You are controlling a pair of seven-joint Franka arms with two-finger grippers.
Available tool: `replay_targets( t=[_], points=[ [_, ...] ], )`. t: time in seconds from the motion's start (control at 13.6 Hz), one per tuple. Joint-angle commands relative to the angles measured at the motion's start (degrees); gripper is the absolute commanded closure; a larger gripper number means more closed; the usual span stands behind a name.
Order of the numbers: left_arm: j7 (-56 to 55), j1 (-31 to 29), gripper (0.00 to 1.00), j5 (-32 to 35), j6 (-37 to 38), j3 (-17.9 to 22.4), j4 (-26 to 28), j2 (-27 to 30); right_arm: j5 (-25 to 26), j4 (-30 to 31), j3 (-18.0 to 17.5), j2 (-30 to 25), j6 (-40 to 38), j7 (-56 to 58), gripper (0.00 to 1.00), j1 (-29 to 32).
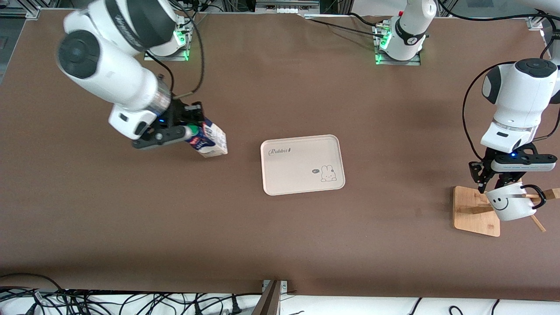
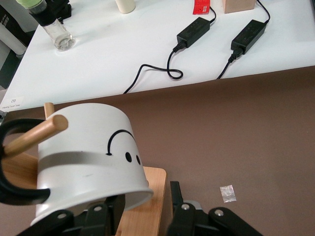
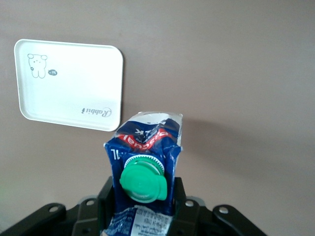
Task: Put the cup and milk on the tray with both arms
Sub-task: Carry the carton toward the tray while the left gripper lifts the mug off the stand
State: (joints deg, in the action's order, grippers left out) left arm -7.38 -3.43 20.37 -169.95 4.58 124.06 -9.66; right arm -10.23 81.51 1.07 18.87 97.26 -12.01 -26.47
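1. The right tool (image 1: pixel 189 124) is closed on the milk (image 1: pixel 211 141), its black fingers clamping the carton's upper part just under the green cap (image 3: pixel 142 181).
2. The milk hangs tilted from that tool, cap end up at the fingers and pale lower body slanting down toward the tray (image 1: pixel 302 164). Whether its lowest corner touches the bench (image 1: pixel 280 236) or clears it cannot be told.
3. In the right wrist view the carton's blue-and-red folded top (image 3: pixel 147 135) stands between the tool's two fingers, with the tray lying flat on the brown bench well apart from the tool.
4. The tray sits bare at mid-bench, between the two tools, with "Rabbit" lettering (image 1: pixel 279 151) and a small bunny drawing (image 1: pixel 327 173) on its face.
5. The left tool (image 1: pixel 503 183) is over the wooden stand (image 1: pixel 474 212) at the left arm's end of the bench, and it is part open at the cup's rim.
6. In the left wrist view one finger (image 2: pixel 96 219) is at the mouth and the other finger (image 2: pixel 189 219) is outside the wall, not yet closed on the rim.
7. The cup hangs tipped beneath that tool, smiley face (image 2: pixel 123 145) outward; a wooden peg (image 2: pixel 37 135) of the stand passes through its black loop handle (image 2: pixel 15 194).
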Motion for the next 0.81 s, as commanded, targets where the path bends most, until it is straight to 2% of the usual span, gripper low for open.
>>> replay_targets(
  t=[0.0,0.15,0.29,0.44,0.74],
  points=[
    [0.4,-0.1,0.55,1.8,-0.3,0.5,-0.8,-0.1,-0.3,-11.3,7.7,9.0,-1.4,-5.0,0.51,-10.0],
    [0.4,-0.3,0.55,2.2,-0.3,1.1,-0.8,0.2,-0.8,-14.8,14.3,12.8,-1.4,-6.4,0.51,-17.2],
    [0.4,-0.5,0.55,2.2,-0.3,1.4,-0.7,0.4,-0.8,-17.1,16.8,16.3,-1.3,-8.4,0.51,-21.7],
    [0.4,-0.8,0.58,2.2,-0.3,1.4,-0.7,0.7,-1.3,-21.1,17.7,19.8,-1.3,-13.1,0.51,-24.4],
    [0.3,-0.8,0.8,2.0,-0.3,1.4,-0.7,0.7,-5.9,-23.2,17.7,22.6,2.5,-20.3,0.51,-25.2]
  ],
)
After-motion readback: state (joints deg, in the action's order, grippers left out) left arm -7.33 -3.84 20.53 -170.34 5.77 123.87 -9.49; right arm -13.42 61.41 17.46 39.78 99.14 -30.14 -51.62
